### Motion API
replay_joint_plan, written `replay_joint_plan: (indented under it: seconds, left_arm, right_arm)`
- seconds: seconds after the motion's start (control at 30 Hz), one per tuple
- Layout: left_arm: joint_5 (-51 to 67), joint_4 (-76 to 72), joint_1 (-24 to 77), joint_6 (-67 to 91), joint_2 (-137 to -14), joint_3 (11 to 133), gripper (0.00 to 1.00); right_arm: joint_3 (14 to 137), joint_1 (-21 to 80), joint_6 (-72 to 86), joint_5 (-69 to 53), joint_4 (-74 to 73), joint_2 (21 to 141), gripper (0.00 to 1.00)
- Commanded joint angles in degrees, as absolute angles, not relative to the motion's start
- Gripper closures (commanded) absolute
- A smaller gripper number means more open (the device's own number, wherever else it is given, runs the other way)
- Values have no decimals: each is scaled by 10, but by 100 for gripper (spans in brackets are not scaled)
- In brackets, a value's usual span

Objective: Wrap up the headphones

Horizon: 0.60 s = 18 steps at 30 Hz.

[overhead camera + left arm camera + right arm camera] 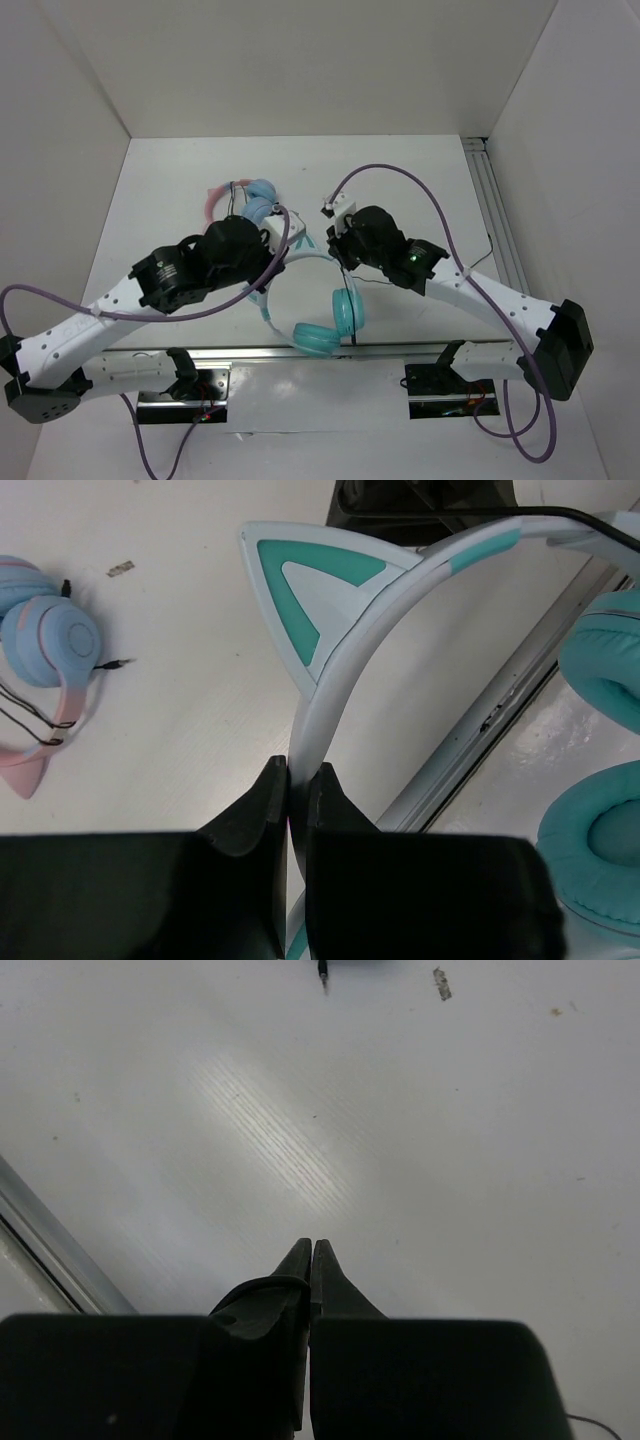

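Note:
The teal headphones (345,308) hang in the air above the front part of the table, with the two ear cups together and the white headband (285,262) arching up to the left. My left gripper (272,238) is shut on that headband; in the left wrist view the fingers (297,780) pinch the white band just below a teal cat ear (310,590). My right gripper (337,243) is shut just right of the band. In the right wrist view (311,1248) the thin black cable (262,1283) loops over its left finger into the closed jaws.
The pink-banded headphones with light-blue cups (252,200) lie behind the left gripper, and they show in the left wrist view (50,640). An aluminium rail (250,352) runs along the front edge and another (495,210) along the right side. White walls enclose the table.

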<state>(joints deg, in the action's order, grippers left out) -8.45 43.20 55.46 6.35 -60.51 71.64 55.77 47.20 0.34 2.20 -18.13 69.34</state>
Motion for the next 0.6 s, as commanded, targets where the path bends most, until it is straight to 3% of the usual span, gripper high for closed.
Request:
replay_joint_plan:
  seconds: [0.0, 0.23, 0.57]
  left_arm:
    - [-1, 354, 570, 76, -554, 739, 100]
    - [-43, 352, 570, 105, -552, 752, 100]
    - [-145, 276, 570, 232, -504, 789, 100]
  right_arm:
    - [541, 458, 5, 20, -113, 703, 100]
    - [541, 442, 11, -21, -101, 698, 100]
    - [484, 393, 24, -267, 69, 762, 88]
